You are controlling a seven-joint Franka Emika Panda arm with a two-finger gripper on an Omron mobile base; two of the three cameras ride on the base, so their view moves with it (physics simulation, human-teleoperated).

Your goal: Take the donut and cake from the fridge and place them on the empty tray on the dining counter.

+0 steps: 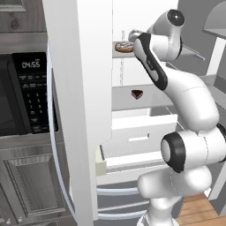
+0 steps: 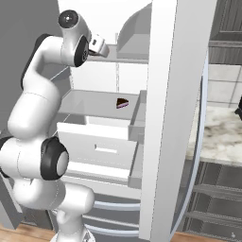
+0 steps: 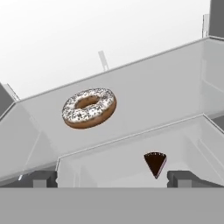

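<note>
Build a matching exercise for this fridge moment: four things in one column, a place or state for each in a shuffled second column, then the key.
Things
1. donut
2. cake
3. gripper
4. microwave

Places or states
A. open, holding nothing
B. on the upper fridge shelf
C. built in beside the fridge, clock lit
D. on the lower shelf, above the white drawers

Pairs: 1-B, 2-D, 3-A, 4-C

Even, shadowless rendered lighting is noted; the fridge [image 1: 84, 88] interior is washed near-white; edges are rendered sharp.
</note>
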